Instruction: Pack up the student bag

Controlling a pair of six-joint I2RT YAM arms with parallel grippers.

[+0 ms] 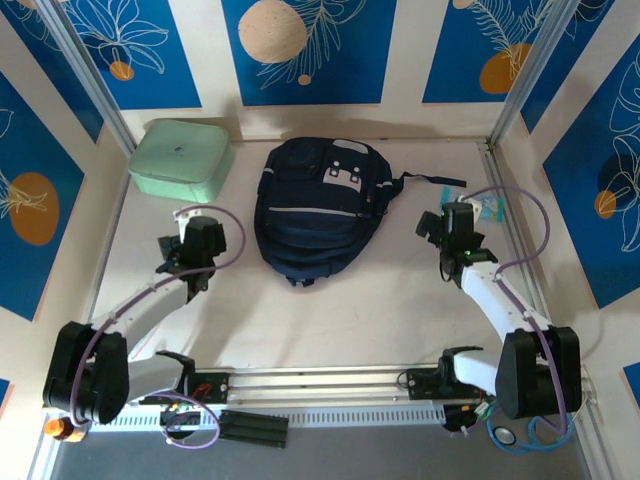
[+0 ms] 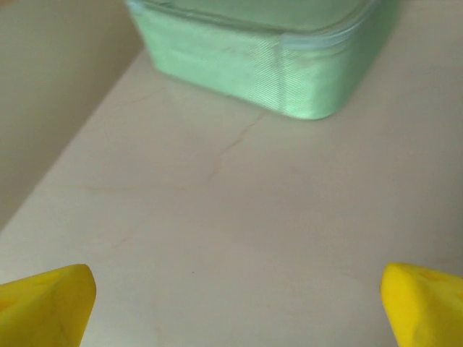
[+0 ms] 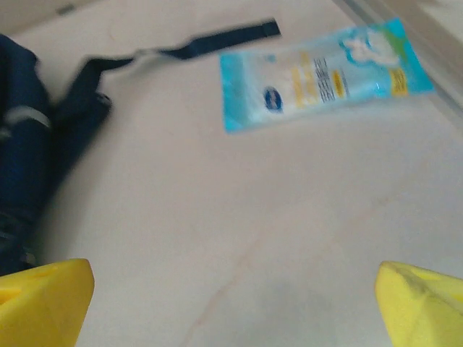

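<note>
Lying flat mid-table [image 1: 380, 310] between the arms, the student bag [image 1: 318, 210] looked soft, floppy and probably light. A pinched fabric fold or its loose strap [image 1: 425, 180] seemed the likeliest hold. The left claw [image 2: 231, 307] and right claw [image 3: 231, 307] stood wide, empty.

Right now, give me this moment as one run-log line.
left tool: open, empty, facing mint-green case | right tool: open, empty, facing blue packet | student bag: lying flat between both tools
</note>
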